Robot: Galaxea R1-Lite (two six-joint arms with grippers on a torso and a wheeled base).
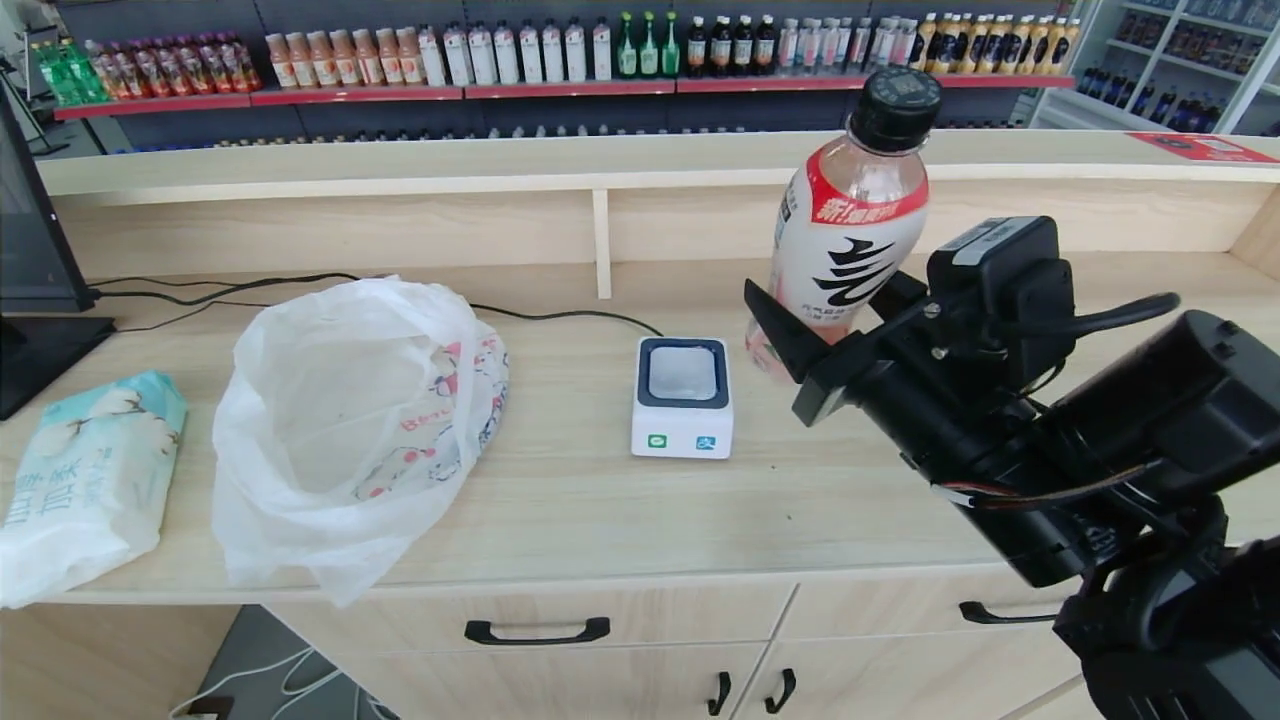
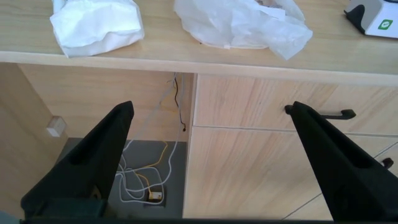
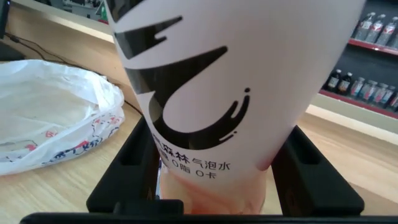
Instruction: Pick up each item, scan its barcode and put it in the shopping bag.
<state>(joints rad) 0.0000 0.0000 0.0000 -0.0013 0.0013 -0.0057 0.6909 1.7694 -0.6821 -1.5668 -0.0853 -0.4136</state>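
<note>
My right gripper (image 1: 835, 345) is shut on a drink bottle (image 1: 850, 220) with a white and red label and a black cap. It holds the bottle upright above the counter, just right of the white barcode scanner (image 1: 682, 397). Up close the bottle (image 3: 230, 93) sits between the black fingers (image 3: 130, 168). The white plastic shopping bag (image 1: 350, 420) lies open left of the scanner. A pack of tissues (image 1: 85, 480) lies at the counter's left end. My left gripper (image 2: 211, 162) hangs open below the counter's front edge, facing the cabinet, with nothing between its fingers.
A black monitor stand (image 1: 40, 340) and its cables (image 1: 220, 290) occupy the back left of the wooden counter (image 1: 700, 520). A raised ledge (image 1: 600, 170) runs behind. Drawers with black handles (image 1: 537, 631) sit under the counter. Shelves of bottles (image 1: 560, 50) fill the background.
</note>
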